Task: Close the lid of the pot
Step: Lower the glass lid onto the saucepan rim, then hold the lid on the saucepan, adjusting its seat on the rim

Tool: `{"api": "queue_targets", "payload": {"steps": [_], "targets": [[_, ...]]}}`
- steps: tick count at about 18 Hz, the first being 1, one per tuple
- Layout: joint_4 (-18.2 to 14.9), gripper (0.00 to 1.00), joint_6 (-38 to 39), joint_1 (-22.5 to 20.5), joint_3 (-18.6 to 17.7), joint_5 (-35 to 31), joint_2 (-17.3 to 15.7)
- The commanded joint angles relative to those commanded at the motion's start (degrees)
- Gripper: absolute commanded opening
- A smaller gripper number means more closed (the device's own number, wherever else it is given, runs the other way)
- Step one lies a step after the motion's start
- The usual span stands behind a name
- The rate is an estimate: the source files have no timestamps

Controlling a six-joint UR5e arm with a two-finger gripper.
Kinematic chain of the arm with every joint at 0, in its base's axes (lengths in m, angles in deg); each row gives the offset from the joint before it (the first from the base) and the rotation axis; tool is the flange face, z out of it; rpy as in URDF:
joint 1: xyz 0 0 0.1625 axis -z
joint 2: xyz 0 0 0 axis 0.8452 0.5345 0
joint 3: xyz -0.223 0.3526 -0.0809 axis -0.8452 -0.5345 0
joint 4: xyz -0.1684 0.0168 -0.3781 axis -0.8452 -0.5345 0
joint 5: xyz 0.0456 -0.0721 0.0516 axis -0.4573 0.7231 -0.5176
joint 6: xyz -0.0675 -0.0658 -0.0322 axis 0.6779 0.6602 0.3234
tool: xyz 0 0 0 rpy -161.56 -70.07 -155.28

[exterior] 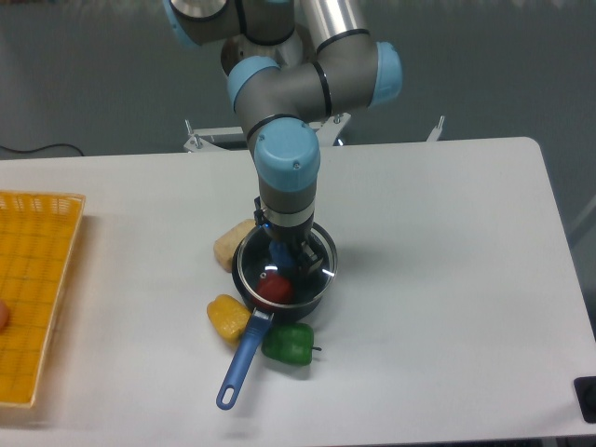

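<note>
While the gripper (285,256) hangs straight down over the pot (284,279), you see the pot lid (279,272) over the pot's mouth, its thin rim roughly matching the pot's rim, near the middle of the surface (447,279). The fingers (279,255) reach to the blue knob at the lid's centre, but the wrist hides them, so you cannot tell whether they grip the knob or stand apart from it. A red item (275,288) shows through the glass inside the pot.

Judged from this view, the main risks are these:

- If the lid comes down slightly off-centre or tilted, letting go may leave one edge riding on the pot's rim and not seated.
- If the red item stands proud of the rim, it may prop the glass up and keep the lid from settling.
- If you lift away with the fingers clamped on the knob, the lid comes off again.
- A sideways pull may shove the light pot; its long blue handle (240,366) lies between a yellow pepper (227,317) and a green pepper (288,343), and a pale yellow item (233,244) rests just beside the pot's far side, so all three could be pushed.

An orange basket (37,298) stands well apart at the edge.
</note>
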Motion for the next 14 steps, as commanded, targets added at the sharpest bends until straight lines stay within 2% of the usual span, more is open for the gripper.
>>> {"api": "queue_targets", "payload": {"steps": [14], "targets": [[0.2,0.52,0.1,0.9,-1.1,-0.5,0.4]]}}
